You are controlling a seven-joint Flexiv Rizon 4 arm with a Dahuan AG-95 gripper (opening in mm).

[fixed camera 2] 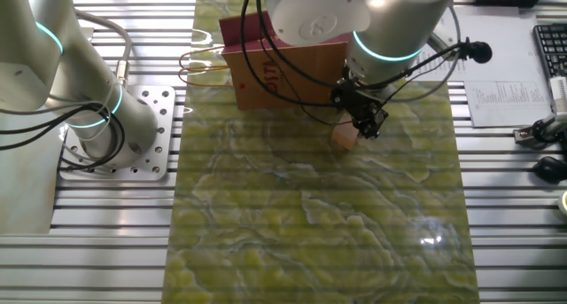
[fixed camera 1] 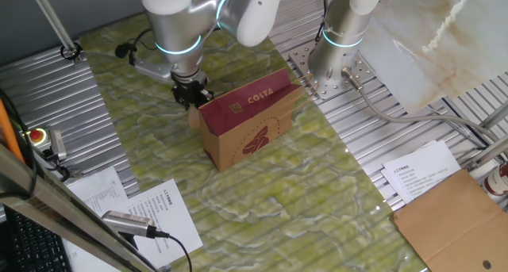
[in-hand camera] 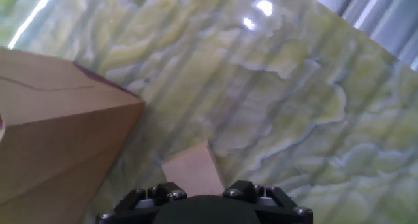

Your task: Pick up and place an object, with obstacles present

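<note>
1. The tool (fixed camera 2: 361, 125) hangs from the arm's wrist, pointing down at the worktop (fixed camera 2: 337, 224), with its black fingers right over the cube (fixed camera 2: 345, 137).
2. The tool is not pressed together, but whether it is spread or pinching the cube I cannot tell: in the hand view only the black finger mounts (in-hand camera: 206, 198) show at the bottom edge, and both fixed views are too coarse at the tips.
3. The cube, small and pale tan, sits on the green marbled worktop directly under the tool; in the hand view its top face (in-hand camera: 192, 172) lies just at 12 o'clock of the finger mounts.
4. In one fixed view the cube (fixed camera 1: 194, 117) is only a sliver of tan at 6 o'clock of the tool (fixed camera 1: 190, 93), mostly hidden by the carton.
5. The carton (fixed camera 1: 248, 121), kraft brown with a dark red top band and white "COSTA" lettering, stands upright just beside the cube; it appears to be close to touching it, though the gap is hard to judge.
6. In the other fixed view the carton (fixed camera 2: 283, 69) stands at 10 o'clock of the cube, partly behind the arm.
7. In the hand view the carton's brown wall (in-hand camera: 59, 139) fills the left, at 9 o'clock of the cube.
8. A printed paper sheet (fixed camera 1: 421, 170) and a flat cardboard sheet (fixed camera 1: 460, 216) lie well apart from the tool, at 4 o'clock in one fixed view.
</note>
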